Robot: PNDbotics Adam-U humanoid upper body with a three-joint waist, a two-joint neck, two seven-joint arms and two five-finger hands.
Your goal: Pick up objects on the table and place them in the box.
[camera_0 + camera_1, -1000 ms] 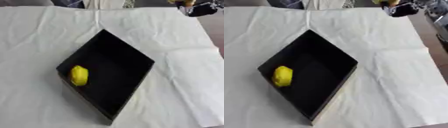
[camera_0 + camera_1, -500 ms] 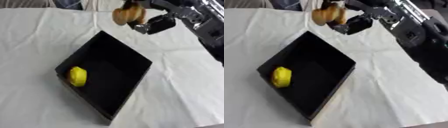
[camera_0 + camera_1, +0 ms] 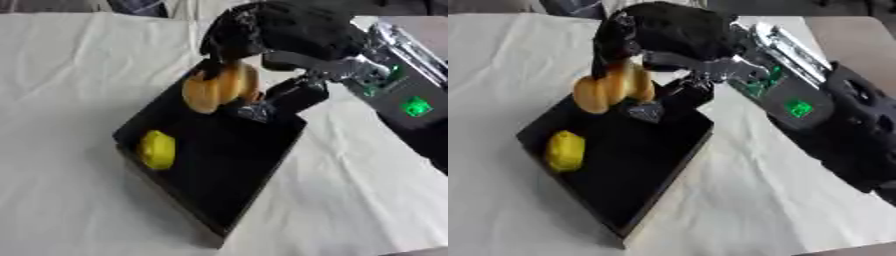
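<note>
While your right hand (image 3: 262,35) hangs over the far end of the one black box (image 3: 254,175), its fingers are curled round a single orange-yellow object (image 3: 219,87). One yellow object (image 3: 157,149) lies inside the box, below and left of your hand.

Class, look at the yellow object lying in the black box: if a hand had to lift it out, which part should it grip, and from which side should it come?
Judging by its pose, grip the yellow object across its narrower width, coming from above. It lies flat by the black box wall at the view's left, which blocks a sideways approach. The right hand, holding an orange-brown object, hangs over the far corner.
</note>
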